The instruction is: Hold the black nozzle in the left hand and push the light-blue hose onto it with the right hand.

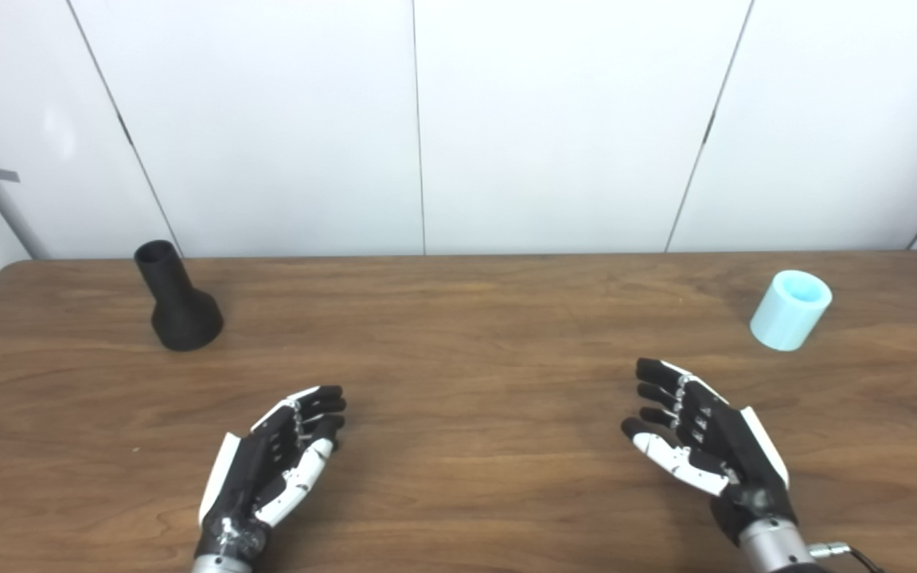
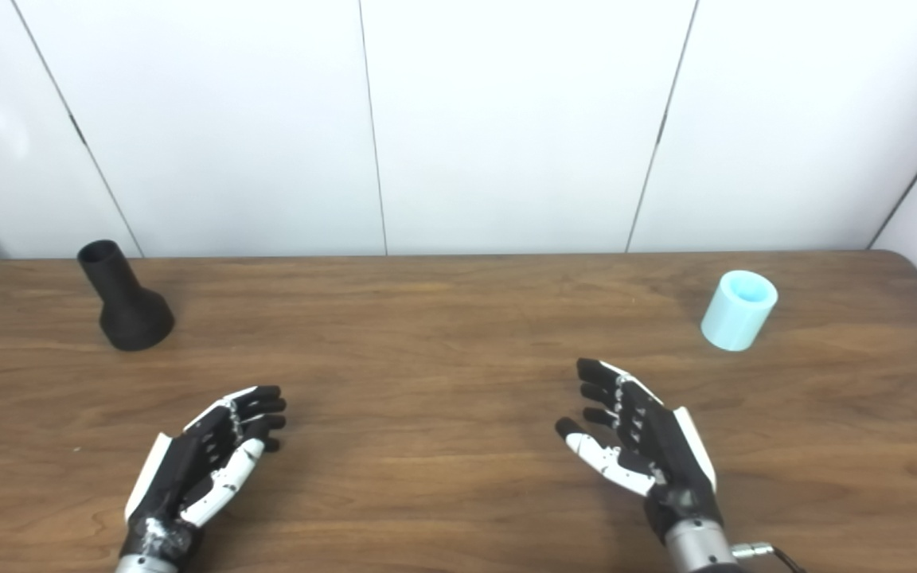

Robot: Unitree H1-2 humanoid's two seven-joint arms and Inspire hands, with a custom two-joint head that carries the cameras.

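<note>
Resting low over the near part of the brown wood-grain table (image 1: 458, 318), both of my black-and-white robot hands are empty. My left hand (image 1: 275, 461) lies palm inward with its fingers loosely spread and gently curled, holding nothing. My right hand (image 1: 701, 442) mirrors it on the other side, fingers apart and pointing away from me, thumb out toward the centre, also holding nothing. The two hands are well apart, with bare wood between them.

Beyond my left hand, toward the far left of the table, stands the black plastic nozzle (image 1: 177, 298), a funnel-like piece upright on its wide base with its narrow open neck leaning slightly up and to the left. Beyond my right hand, toward the far right, stands the light-blue hose (image 1: 790, 310), a short, stubby cylinder on end with its open mouth facing up. Neither is touched.

Each piece sits on the side of the hand meant to take it, which I judge makes for a straight reach with no crossing of arms. The joining has not begun. Behind the table runs a plain white panelled wall (image 1: 554, 119).
</note>
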